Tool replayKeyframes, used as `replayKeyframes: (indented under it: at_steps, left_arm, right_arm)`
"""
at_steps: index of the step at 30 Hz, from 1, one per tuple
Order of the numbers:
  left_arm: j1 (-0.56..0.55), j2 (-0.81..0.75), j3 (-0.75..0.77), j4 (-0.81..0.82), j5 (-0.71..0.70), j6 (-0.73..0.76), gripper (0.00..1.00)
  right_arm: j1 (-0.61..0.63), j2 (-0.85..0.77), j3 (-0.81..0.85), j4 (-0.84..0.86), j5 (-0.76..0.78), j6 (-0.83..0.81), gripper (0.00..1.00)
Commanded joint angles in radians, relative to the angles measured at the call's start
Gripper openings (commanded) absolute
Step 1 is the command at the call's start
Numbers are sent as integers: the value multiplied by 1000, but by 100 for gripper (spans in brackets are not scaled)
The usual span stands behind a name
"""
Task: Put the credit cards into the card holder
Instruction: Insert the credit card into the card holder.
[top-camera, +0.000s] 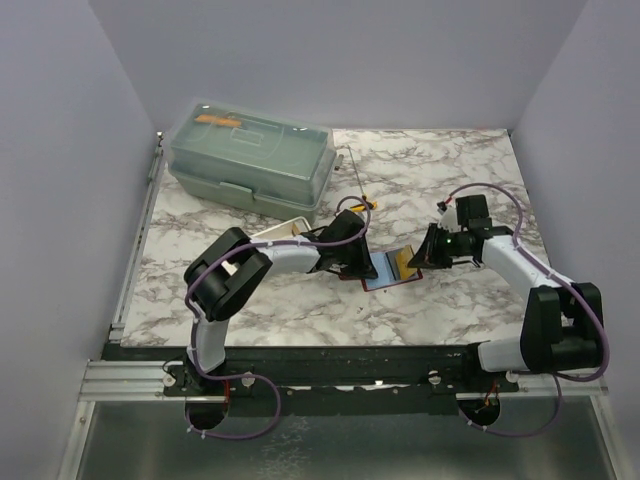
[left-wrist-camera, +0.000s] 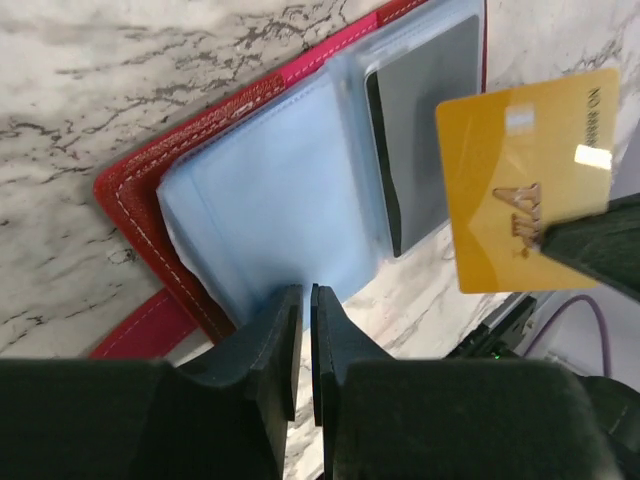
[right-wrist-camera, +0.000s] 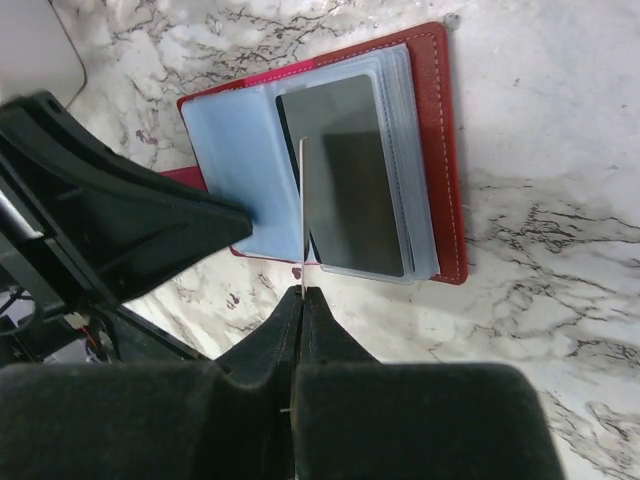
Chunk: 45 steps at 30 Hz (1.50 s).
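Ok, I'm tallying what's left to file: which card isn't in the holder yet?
The yellow card, pinched in the right claw near the open red holder. The dark grey card already sits inside a clear sleeve.

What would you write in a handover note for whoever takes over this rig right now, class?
Right gripper: shut on the gold card, held edge-on by the open card holder.
Left gripper: jaws nearly closed at the edge of the blue sleeve; whether it pinches it is unclear.
Done: one dark card appears tucked in a sleeve pocket.
Left: slide the gold card into a sleeve.
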Motion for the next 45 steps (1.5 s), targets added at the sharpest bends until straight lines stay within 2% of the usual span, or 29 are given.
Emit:
replayKeyframes:
  at_steps: [1,13,19,23,28,34,38,45]
  left_arm:
    - [23,46,43,-129,-80,51,16]
    - [88,47,3,-190,-87,114,13]
    - [96,24,-12,-199,-79,130,14]
    - [97,-1,-10,-200,-43,133,19]
    - [97,-65,-3,-200,-16,138,32]
    - [100,-134,9,-218,-33,146,38]
    - [101,-130,14,-239,-64,148,46]
    - [102,-74,34,-295,-122,143,50]
  right_arm:
    - [22,41,17,-10,-60,-40,0]
    - [45,134,-3,69,-83,-43,0]
    - [46,172,-36,149,-155,-44,0]
    - [46,158,-74,223,-173,-25,0]
    - [45,132,-99,269,-171,-1,0]
    - [45,95,-109,278,-165,1,0]
    - [45,99,-109,275,-174,-5,0]
    - [45,115,-108,279,-215,-18,0]
